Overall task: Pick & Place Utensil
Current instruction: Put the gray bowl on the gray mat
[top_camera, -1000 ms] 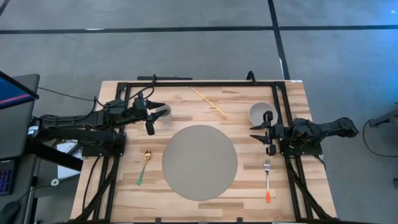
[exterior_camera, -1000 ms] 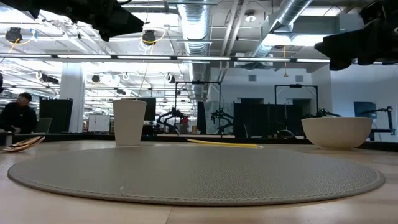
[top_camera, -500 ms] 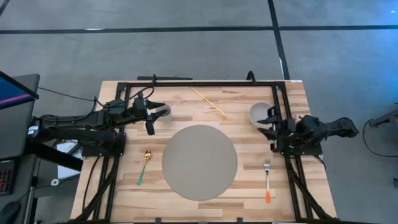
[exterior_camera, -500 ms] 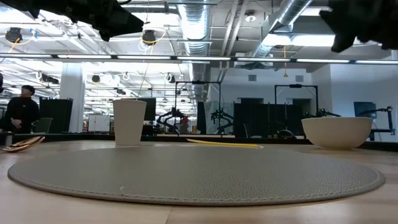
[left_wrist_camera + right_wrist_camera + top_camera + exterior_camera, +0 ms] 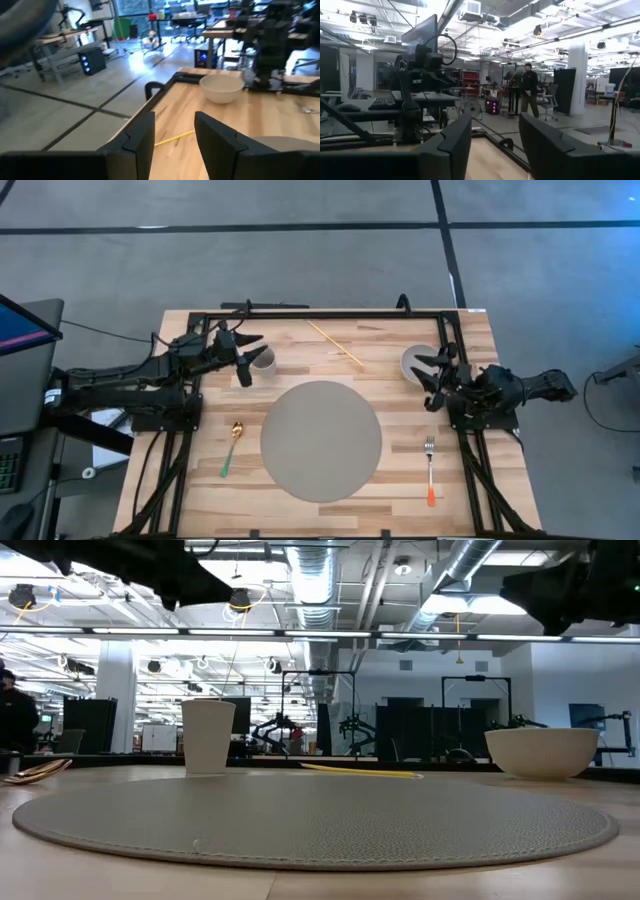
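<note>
Fork (image 5: 430, 471) with an orange handle is lying on the wooden table (image 5: 400, 490), just right of the round grey mat (image 5: 321, 441), touched by neither arm. Spoon (image 5: 232, 446) with a green handle is lying left of the mat. Right gripper (image 5: 432, 376) is hovering with fingers parted beside the white bowl (image 5: 414, 360), well above the fork. Left gripper (image 5: 243, 358) is hovering, fingers likewise spread, beside the white cup (image 5: 263, 361). Yellow chopsticks (image 5: 335, 344) are lying between cup and bowl.
</note>
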Robot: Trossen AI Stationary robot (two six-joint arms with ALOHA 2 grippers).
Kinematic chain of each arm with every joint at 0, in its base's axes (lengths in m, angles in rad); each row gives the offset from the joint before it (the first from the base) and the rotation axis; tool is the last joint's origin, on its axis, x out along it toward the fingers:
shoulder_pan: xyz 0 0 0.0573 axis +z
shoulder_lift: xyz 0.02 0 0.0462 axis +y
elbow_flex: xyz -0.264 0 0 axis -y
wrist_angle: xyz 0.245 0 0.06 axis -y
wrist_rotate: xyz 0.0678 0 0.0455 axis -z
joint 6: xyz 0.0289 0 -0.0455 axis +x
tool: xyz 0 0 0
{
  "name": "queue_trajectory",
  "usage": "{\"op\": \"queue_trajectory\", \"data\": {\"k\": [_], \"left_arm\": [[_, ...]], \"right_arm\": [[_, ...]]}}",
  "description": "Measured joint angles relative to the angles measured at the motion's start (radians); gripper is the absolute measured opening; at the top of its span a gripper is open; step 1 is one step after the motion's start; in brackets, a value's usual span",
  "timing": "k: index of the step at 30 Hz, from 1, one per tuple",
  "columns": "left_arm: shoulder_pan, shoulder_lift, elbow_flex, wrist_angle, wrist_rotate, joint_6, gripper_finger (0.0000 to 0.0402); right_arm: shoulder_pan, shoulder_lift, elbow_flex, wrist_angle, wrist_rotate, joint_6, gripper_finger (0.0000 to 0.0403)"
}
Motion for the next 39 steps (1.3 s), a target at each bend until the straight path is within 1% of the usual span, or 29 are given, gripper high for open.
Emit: {"op": "queue_trajectory", "data": {"k": [3,7,10,14,17,20,25,30,34,37,39], "left_arm": [[0.024,0.039,0.0,-0.001,-0.001,0.0,0.014],[0.038,0.095,0.0,-0.002,-0.001,0.0,0.014],[0.038,0.126,0.0,-0.003,0.005,0.0,0.014],[0.038,0.143,0.0,-0.032,0.059,-0.015,0.014],[0.038,0.14,0.0,-0.066,0.118,-0.039,0.014],[0.037,0.136,0.0,-0.09,0.149,-0.053,0.014],[0.037,0.136,0.0,-0.091,0.149,-0.053,0.014],[0.037,0.136,0.0,-0.091,0.149,-0.053,0.014],[0.037,0.136,0.0,-0.086,0.15,-0.053,0.014],[0.037,0.136,0.0,-0.082,0.15,-0.053,0.014],[0.037,0.136,0.0,-0.079,0.15,-0.053,0.014]], "right_arm": [[0.0,0.0,0.0,-0.015,-0.004,0.009,0.0181],[0.0,0.0,0.0,-0.061,-0.005,0.1,0.0201],[0.0,0.003,0.0,-0.067,-0.004,0.14,0.0207],[0.0,0.05,0.0,-0.055,-0.004,0.194,0.0208],[0.0,0.11,0.0,-0.013,-0.004,0.209,0.0204],[0.0,0.189,0.0,0.062,-0.004,0.209,0.0201],[0.001,0.319,0.0,0.17,-0.004,0.217,0.0199],[0.001,0.443,0.0,0.265,-0.004,0.294,0.0203],[0.0,0.529,0.011,0.36,-0.003,0.23,0.0205],[0.0,0.575,0.052,0.373,-0.004,0.212,0.0204],[0.0,0.604,0.084,0.344,-0.003,0.212,0.0203]]}}
